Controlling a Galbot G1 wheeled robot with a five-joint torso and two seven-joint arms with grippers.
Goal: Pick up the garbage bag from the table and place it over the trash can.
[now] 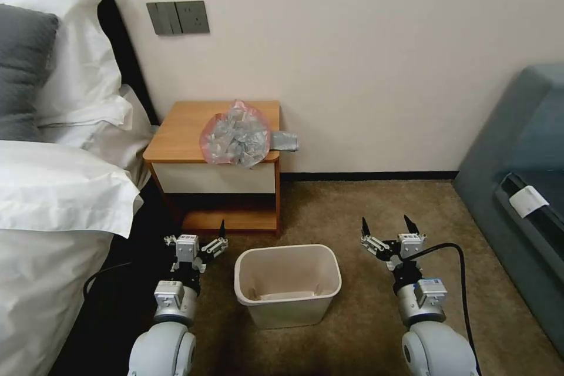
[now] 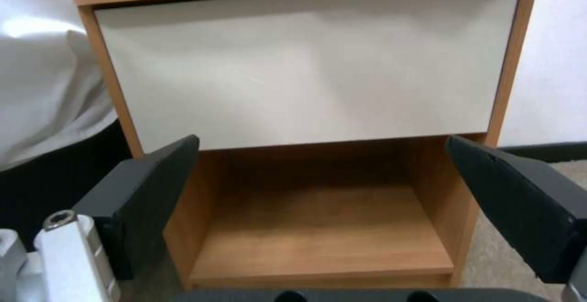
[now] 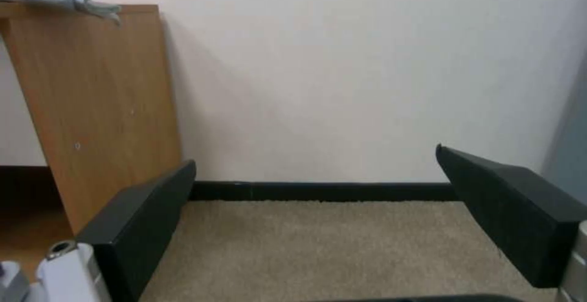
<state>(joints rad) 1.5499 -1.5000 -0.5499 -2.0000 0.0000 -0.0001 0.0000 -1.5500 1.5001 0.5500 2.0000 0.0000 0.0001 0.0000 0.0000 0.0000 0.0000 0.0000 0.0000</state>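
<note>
The trash can [image 1: 288, 285] is flanked by left gripper [image 1: 197, 234] and right gripper [image 1: 387, 226], jaws released, garbage bag [image 1: 238, 134] crumpled on the nightstand [image 1: 176, 135] beyond.

no readable text in your views

you get no legible lettering, brand, number or sign on any surface; the white tag [image 1: 528, 200] on the grey sofa [image 1: 517, 147] looks blank from here.

We see the garbage bag [image 1: 236, 140] on the table [image 1: 176, 135] at frame centre, part overhanging its right edge. Below it, the trash can [image 1: 287, 284] stands on the carpet [image 1: 352, 217]. A bed [image 1: 53, 188] fills the left, a sofa [image 1: 523, 188] the right.
</note>
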